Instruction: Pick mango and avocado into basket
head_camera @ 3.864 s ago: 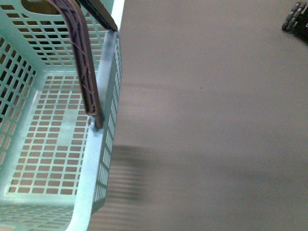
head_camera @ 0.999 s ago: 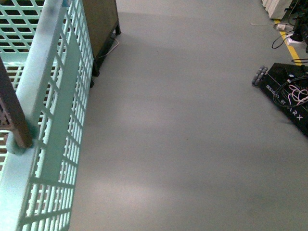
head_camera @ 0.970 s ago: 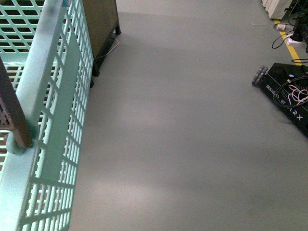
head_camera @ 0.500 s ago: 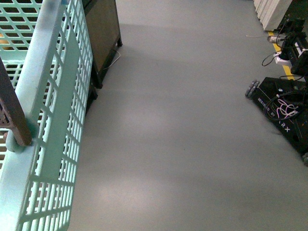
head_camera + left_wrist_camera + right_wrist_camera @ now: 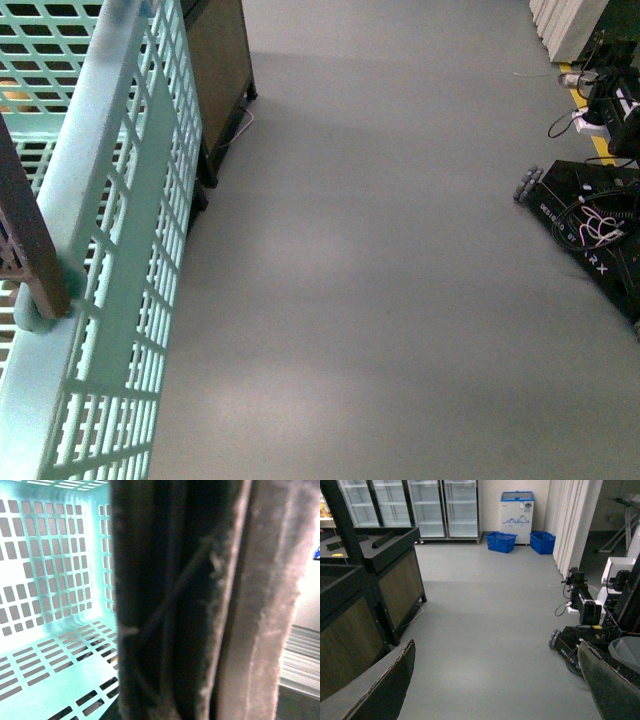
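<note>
The teal basket point(image 5: 110, 250) fills the robot's left side above the grey floor point(image 5: 380, 280). Its brown handle point(image 5: 160, 605) crowds the left claw point(image 5: 240, 605), grip impossible to tell. The right claw point(image 5: 495, 650) hangs spread and empty.

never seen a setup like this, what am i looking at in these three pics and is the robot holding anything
It is a two-armed robot in a shop room. The front view, from its body, looks down at a grey floor with a teal basket at the left. The left wrist view looks into the basket past its dark handle, too close to tell whether it is gripped. The right wrist view shows the right gripper open and empty. No fruit is clearly visible.
</note>
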Robot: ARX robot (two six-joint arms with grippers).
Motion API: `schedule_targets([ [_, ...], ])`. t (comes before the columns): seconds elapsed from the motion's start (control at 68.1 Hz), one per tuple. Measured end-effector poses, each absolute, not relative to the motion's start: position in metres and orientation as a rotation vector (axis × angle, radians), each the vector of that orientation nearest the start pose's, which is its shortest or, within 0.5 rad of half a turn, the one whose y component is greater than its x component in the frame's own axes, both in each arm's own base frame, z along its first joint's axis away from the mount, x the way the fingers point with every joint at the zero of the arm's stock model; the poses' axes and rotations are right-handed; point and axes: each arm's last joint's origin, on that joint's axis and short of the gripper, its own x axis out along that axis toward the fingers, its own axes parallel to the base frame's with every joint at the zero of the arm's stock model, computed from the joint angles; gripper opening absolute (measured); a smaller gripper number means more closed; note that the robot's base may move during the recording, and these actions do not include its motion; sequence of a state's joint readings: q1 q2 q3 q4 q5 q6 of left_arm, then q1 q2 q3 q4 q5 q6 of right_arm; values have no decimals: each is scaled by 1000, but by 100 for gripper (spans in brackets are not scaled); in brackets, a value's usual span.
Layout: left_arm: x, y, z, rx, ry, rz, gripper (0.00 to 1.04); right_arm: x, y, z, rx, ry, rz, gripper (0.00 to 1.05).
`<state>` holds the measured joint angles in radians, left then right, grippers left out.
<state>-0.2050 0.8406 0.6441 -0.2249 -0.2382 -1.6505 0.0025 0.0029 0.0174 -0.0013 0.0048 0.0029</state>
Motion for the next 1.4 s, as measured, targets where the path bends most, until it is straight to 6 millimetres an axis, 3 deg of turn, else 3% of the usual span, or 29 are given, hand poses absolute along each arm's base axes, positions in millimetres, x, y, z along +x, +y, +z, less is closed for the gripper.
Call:
schedule_targets([
  [1.396, 181, -30, 272, -1525, 268, 371, 14, 97, 0, 169, 3, -14, 0, 96],
])
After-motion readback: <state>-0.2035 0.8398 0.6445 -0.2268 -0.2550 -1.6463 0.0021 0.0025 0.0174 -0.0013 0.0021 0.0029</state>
